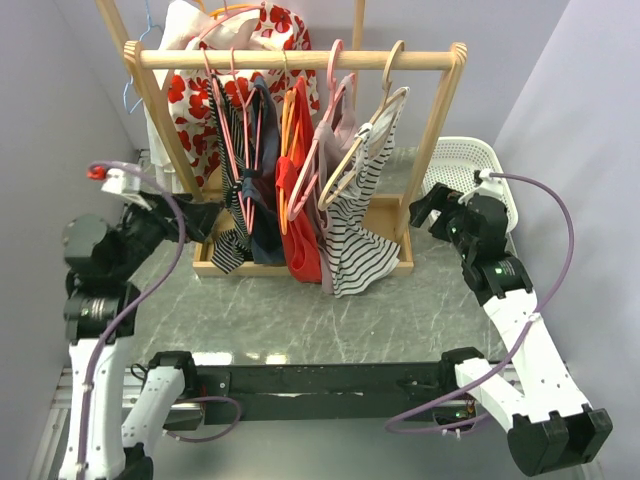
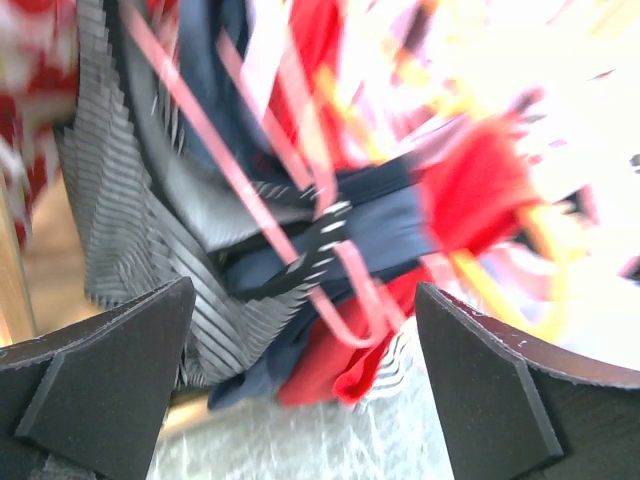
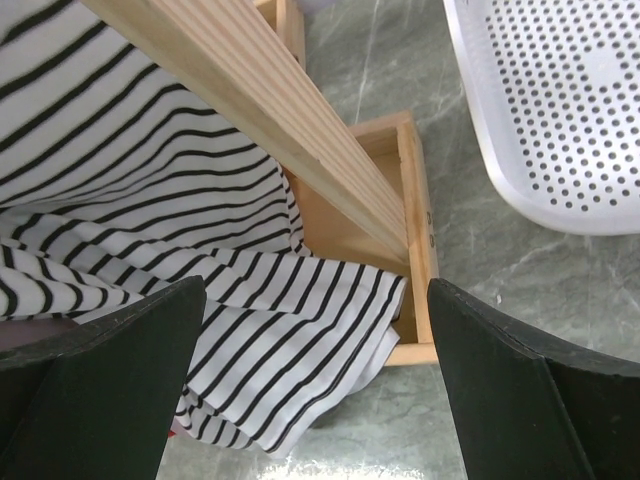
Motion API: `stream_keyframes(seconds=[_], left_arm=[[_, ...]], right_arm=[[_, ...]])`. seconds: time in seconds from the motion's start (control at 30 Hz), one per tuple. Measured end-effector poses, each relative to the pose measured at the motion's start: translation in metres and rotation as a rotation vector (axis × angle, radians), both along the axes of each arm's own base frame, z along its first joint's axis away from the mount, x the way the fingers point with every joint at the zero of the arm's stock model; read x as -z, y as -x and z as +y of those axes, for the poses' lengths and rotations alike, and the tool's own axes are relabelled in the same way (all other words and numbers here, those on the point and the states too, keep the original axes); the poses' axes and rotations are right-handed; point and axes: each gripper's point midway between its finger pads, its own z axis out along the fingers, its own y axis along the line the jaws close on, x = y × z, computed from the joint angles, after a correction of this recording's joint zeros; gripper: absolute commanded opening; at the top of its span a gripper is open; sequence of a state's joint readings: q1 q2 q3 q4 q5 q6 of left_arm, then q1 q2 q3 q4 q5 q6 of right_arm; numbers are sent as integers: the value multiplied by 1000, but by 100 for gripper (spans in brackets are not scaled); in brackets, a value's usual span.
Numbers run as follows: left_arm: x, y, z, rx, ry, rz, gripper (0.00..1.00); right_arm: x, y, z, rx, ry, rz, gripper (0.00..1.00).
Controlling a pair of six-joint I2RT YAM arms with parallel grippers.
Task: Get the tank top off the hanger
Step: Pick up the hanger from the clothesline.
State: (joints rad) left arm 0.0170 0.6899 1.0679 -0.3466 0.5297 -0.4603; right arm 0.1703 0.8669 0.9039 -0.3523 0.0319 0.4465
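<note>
Rack (image 1: pixel 300 59) crowding is the difficulty: the striped tank top (image 1: pixel 358 235) hangs at its right end, hem spilling over the base. Both the left gripper (image 1: pixel 205 218) and right gripper (image 1: pixel 428 210) stand wide open, empty; best pinch one strap and slip it off the hanger (image 1: pixel 352 160) shoulder first.

"What colour is the stripy top (image 3: pixel 150 200)?"
"White with black lines. Beside it is a mauve-pink top, then a red top (image 1: pixel 300 220), then a dark blue top (image 1: pixel 265 215), then a grey top (image 2: pixel 130 240) with thin dark lines."
"And the dress (image 1: pixel 195 100)?"
"White with red flowers. The hangers (image 2: pixel 215 150) are mostly pink. The rack (image 1: pixel 300 59) is pale wood."
"The bench (image 1: pixel 300 310)?"
"Grey-green with white veins. The basket (image 1: pixel 470 160) is white, dotted with holes. The left hand (image 2: pixel 302 290) and right hand (image 3: pixel 316 285) are black."
</note>
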Motion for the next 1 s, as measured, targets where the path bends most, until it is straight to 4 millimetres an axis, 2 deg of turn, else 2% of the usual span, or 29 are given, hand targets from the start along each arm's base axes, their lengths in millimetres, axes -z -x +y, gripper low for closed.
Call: stream_keyframes(seconds=[0.13,0.2,0.27,0.4,0.47,0.57,0.83,0.9,1.0], left_arm=[[-47,25,-2,10,8,-138,91],[-66,32,-4,22,24,-191,89],[-74,29,-5,28,39,-213,85],[-69,3,-2,3,60,-178,76],[-61,-14,-1,-11,69,-140,75],[-50,-32,-12,1,77,-93,75],[-32,-47,-62,33,51,-30,74],[-32,-51,-67,7,40,-30,74],[-33,-57,-65,-60,29,-32,76]], right_arm=[[7,-3,3,-9,-4,27,100],[8,-3,4,-13,-8,29,100],[8,-3,4,-15,-11,29,100],[7,-3,5,-16,-15,27,100],[6,-2,5,-15,-16,25,100],[5,-2,5,-14,-20,22,100],[10,-1,5,-10,-29,32,100],[10,-1,5,-9,-28,32,100],[11,-1,4,-3,-25,33,100]])
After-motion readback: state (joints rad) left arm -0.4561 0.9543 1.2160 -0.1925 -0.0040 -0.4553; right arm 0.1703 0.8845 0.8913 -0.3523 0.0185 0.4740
